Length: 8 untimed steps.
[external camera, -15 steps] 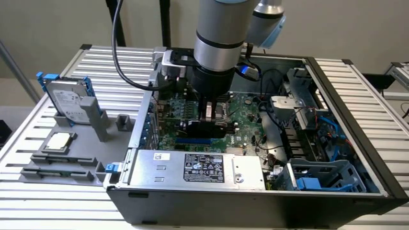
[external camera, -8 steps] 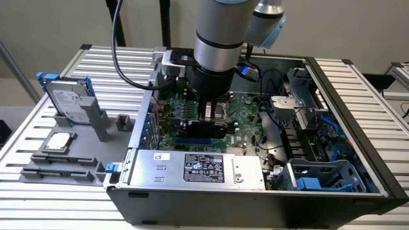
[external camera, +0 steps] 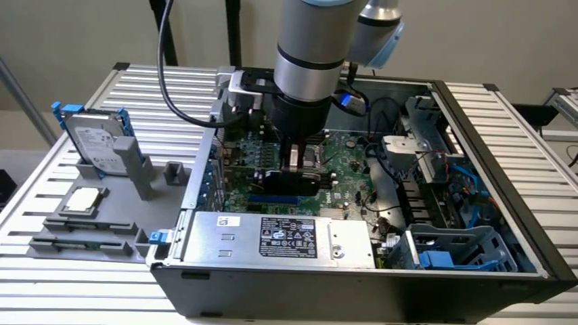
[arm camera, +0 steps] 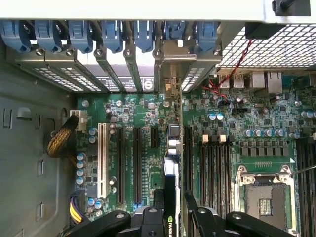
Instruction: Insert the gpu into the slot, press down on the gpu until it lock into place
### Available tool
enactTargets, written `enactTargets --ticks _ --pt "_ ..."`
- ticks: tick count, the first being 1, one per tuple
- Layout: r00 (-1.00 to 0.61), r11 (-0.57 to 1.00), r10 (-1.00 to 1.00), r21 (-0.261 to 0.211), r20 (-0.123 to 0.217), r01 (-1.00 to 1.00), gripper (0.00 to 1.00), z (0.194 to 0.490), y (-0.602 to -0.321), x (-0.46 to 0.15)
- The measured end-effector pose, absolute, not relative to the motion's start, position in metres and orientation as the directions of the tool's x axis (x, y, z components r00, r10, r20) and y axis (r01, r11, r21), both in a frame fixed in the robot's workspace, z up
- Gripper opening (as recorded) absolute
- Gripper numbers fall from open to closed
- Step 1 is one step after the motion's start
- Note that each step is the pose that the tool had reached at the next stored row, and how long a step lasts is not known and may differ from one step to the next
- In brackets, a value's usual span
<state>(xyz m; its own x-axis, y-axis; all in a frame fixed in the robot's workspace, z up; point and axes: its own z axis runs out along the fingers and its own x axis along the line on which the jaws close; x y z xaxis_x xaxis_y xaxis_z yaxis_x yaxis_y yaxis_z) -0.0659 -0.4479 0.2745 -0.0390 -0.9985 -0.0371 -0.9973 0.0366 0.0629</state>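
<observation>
Wrist view: your tool (arm camera: 173,200) is closed on the gpu (arm camera: 170,224), with one black finger (arm camera: 193,205) bearing on each face of the card. You hold the card upright and edge-on over the green motherboard (arm camera: 247,148), parallel to the black expansion connectors (arm camera: 137,168). Its far end points toward the row of blue bracket clips (arm camera: 111,34) at the rear wall.

Exterior view: the arm reaches straight down into the open case (external camera: 361,298) at the centre of the frame. The gpu sits directly over the slot (external camera: 271,200), and a short bright blue length of the slot shows just below the card.

Progress, as judged: pick-up and alignment are done. Whether the card edge has entered the slot cannot be told from either view. The press-down and the lock are not confirmed and should be counted as outstanding.

Materials:
- **gpu:** thin flat rectangle with a glossy black shroud carrying a green logo.
- **Slot:** long, narrow strip of moulded plastic.
- **Motherboard:** matt, crowded with small cylindrical capacitors.
- **Power supply (external camera: 271,237), lower centre of the frame:** bare sheet-metal box with a printed label.
- **Worktop (external camera: 72,284):** ribbed grey metal.
- **Hard drive (external camera: 95,145), left of the frame:** silver with blue rails, standing well apart from your tool
</observation>
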Motion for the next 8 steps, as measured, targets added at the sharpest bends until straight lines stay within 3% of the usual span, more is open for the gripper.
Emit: enactTargets --ticks 8 --pt "-0.034 0.032 -0.999 0.066 -0.036 -0.997 0.26 0.2729 -0.4487 -0.0667"
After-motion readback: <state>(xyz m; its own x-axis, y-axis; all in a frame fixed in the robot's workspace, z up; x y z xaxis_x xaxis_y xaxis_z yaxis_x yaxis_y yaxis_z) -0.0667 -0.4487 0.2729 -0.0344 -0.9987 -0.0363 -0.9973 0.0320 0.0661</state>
